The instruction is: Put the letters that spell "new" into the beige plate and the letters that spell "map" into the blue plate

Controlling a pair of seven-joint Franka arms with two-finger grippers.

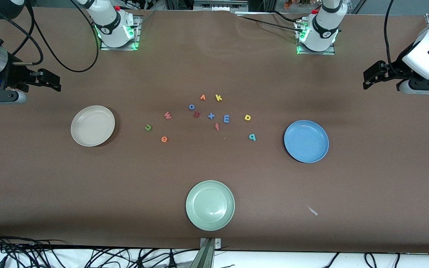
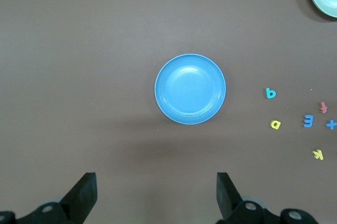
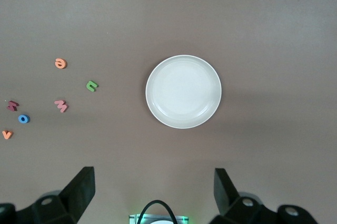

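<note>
While both arms wait at opposite ends of the surface [image 1: 214,56], nothing held. Left gripper [image 2: 157,195]: fingers [image 2: 84,192] spread wide, hovering over bare brown surface toward the left arm's end, blue plate [image 1: 306,141] lying between and ahead of the fingertips in the left wrist view, well apart from them. Right gripper [image 3: 154,192]: fingers [image 3: 81,190] likewise spread wide, over bare surface toward the right arm's end, beige plate [image 1: 92,125] centred ahead of them, not touched.

Letters for the beige plate, all loose on the surface between the two plates: green "n" [image 1: 148,127], reading as "u"; pinkish-red "w" [image 1: 168,115]; orange "e" [image 1: 164,139], nearest of the three to the front camera.

Letters for the blue plate: blue "m" [image 1: 226,118], reading as "E"; yellow "a" [image 1: 247,117]; teal "p" [image 1: 252,137], closest to the blue plate.

Other pieces in the same cluster: orange "v" [image 1: 202,97], yellow "k" [image 1: 218,98], blue "o" [image 1: 191,107], a dark red piece [image 1: 196,114], possibly an "s", blue "+" [image 1: 211,116], red-orange "f" [image 1: 217,127].

Pale green plate [image 1: 210,205]: nearest the front camera, apart from the letters. Small pale scrap [image 1: 313,211] beside it, toward the left arm's end.

Both forearms roughly level, grippers pointing down above the surface.
</note>
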